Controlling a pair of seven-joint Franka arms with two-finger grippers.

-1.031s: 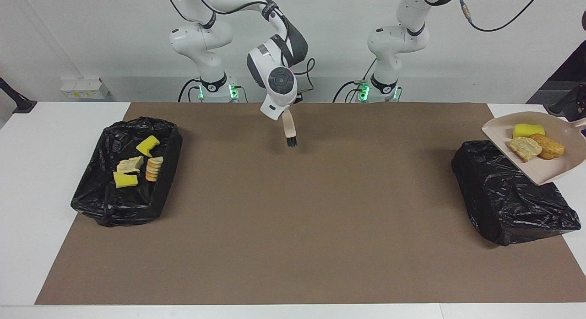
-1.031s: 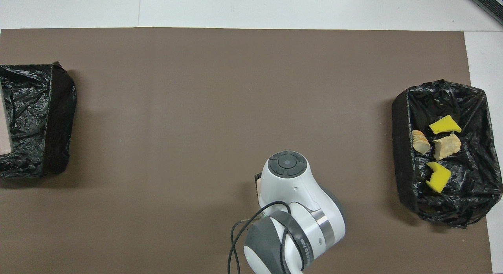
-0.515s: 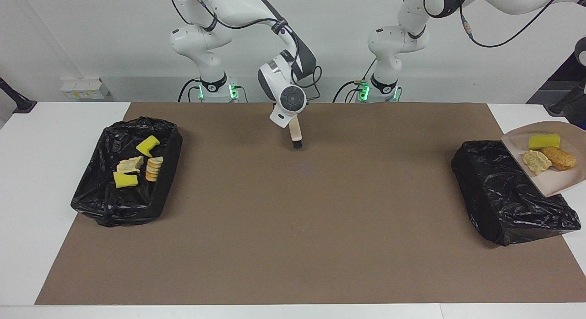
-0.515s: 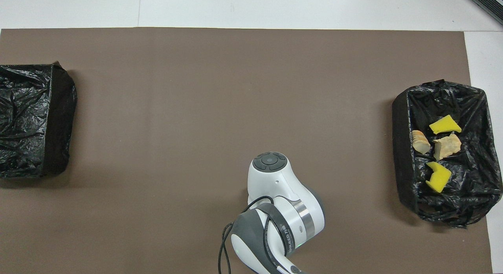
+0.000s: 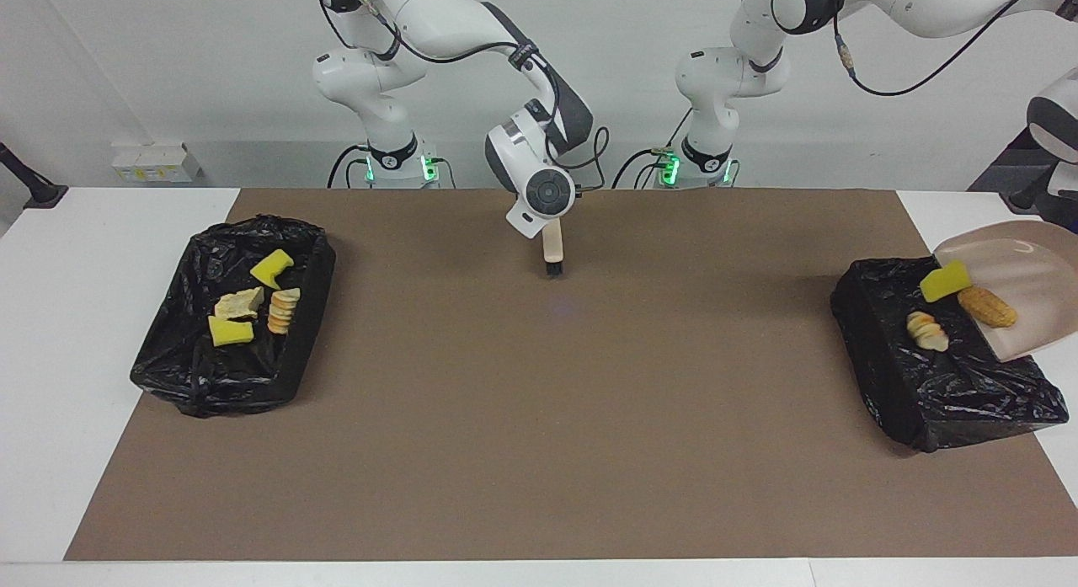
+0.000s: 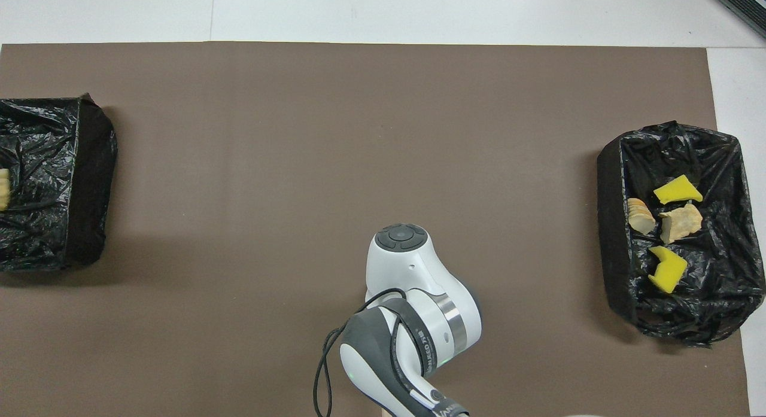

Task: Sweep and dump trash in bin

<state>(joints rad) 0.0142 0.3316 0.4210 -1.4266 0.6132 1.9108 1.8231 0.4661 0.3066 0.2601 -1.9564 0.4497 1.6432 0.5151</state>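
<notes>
Facing view
- Right claw [image 5: 549, 229]: 12 o'clock, over the table [image 5: 50, 360], clamped on brush [image 5: 552, 252], bristles down.
- Left claw: out of frame past 3 o'clock, closed, carrying dustpan [image 5: 1023, 267] tilted over left-arm bin [image 5: 943, 385].
- Trash: sponge chunk [image 5: 945, 281] and bread roll [image 5: 987, 307] at dustpan's lip; sliced piece [image 5: 926, 330] in left-arm bin; four scraps [image 5: 253, 305] in right-arm bin [image 5: 227, 376], 9 o'clock.

Overhead view
- 3 o'clock: right-arm bin, four scraps inside.
- 9 o'clock: left-arm bin, sliced piece at frame edge.
- 6 o'clock: right arm [image 6: 413, 285], hiding claw and brush.
</notes>
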